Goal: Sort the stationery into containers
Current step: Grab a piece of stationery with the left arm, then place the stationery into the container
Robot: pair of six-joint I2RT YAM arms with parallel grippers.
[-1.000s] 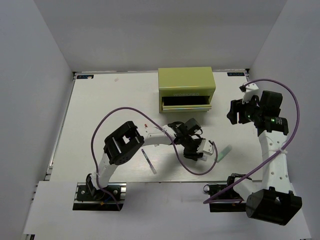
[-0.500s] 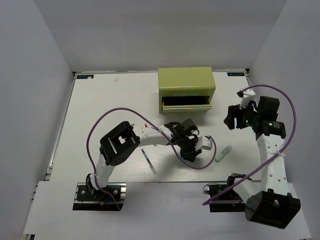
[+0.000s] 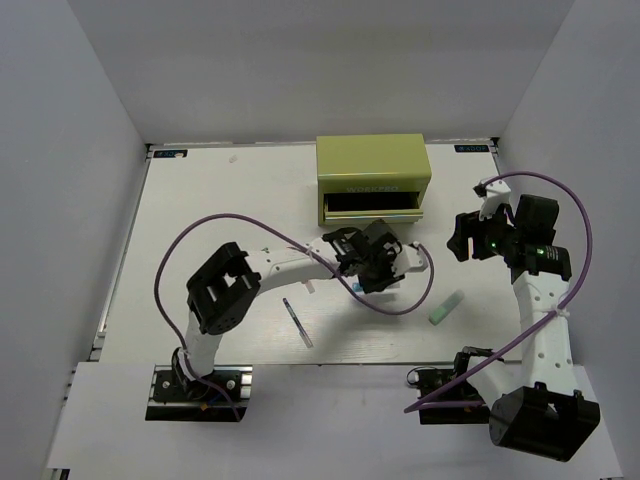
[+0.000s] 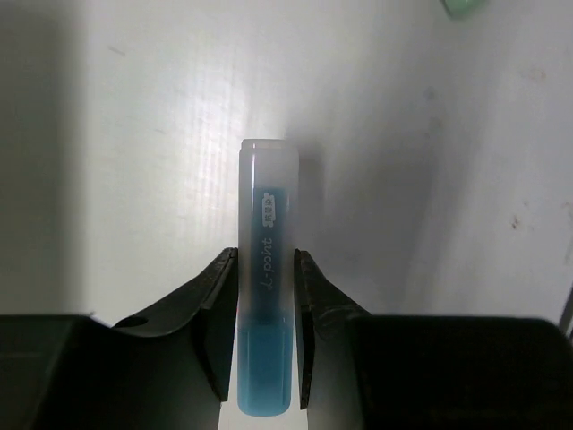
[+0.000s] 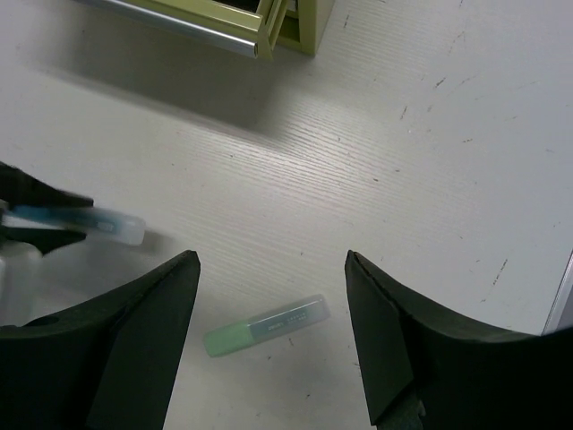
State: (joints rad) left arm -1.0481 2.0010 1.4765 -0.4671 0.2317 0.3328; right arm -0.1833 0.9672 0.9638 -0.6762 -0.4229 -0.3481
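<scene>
My left gripper (image 3: 378,268) is shut on a short blue marker (image 4: 266,296) with a clear cap, held off the table in front of the olive tool chest (image 3: 370,172). The chest's upper drawer (image 3: 372,206) is pulled open. In the right wrist view the blue marker (image 5: 89,222) sticks out of the left fingers. My right gripper (image 5: 270,260) is open and empty, hovering above a pale green stick (image 5: 266,326) that lies on the table (image 3: 446,307). A thin purple-tipped pen (image 3: 297,322) lies left of centre.
White walls close in the table on three sides. The left arm's purple cable (image 3: 400,305) loops over the table between the left gripper and the green stick. The open drawer's silver handle (image 5: 179,25) juts towards the arms.
My left gripper has moved up and left, towards the chest's open drawer, with the blue marker in it. The right arm has shifted slightly and stays open.
</scene>
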